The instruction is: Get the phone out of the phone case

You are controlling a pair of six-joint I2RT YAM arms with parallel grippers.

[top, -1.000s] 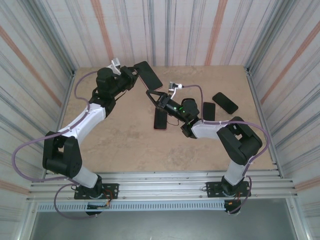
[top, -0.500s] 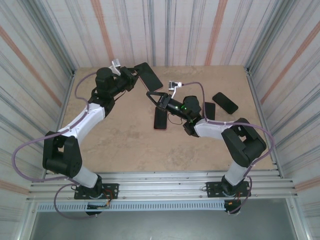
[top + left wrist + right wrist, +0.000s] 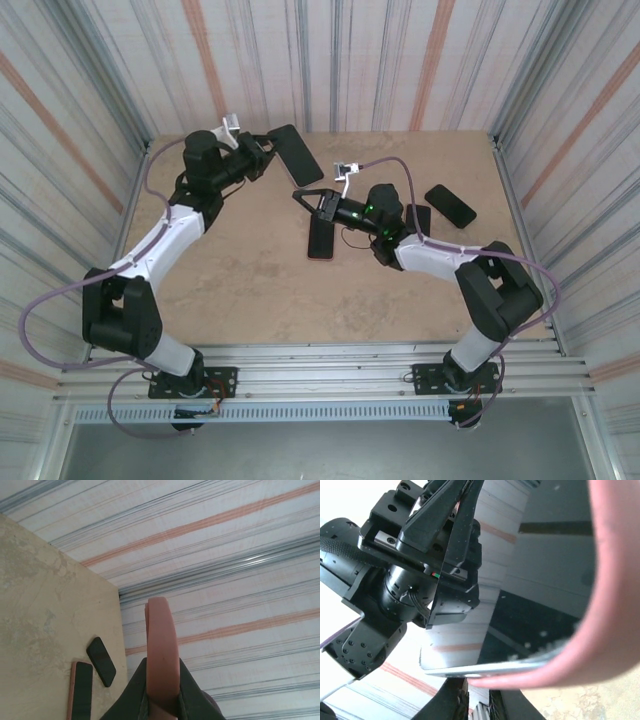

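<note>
Your left gripper [image 3: 162, 702] pinches the pink phone case [image 3: 161, 645], phone [image 3: 297, 152] inside, high over the table's [image 3: 250, 290] far edge. The phone's long side points toward your right gripper [image 3: 301, 193], just beside its near end, fingers a little apart, holding nothing.

open tabletop [image 3: 235, 290] near left, spare phones [image 3: 449, 205] right, cased phone [image 3: 296, 152] aloft rear

There are no words, numbers or signs to read here. The pink case [image 3: 161, 650] held up above the table [image 3: 250, 280] has no name on it. The black phone [image 3: 450, 205] lying on the table is blank too (just a dark screen).
</note>
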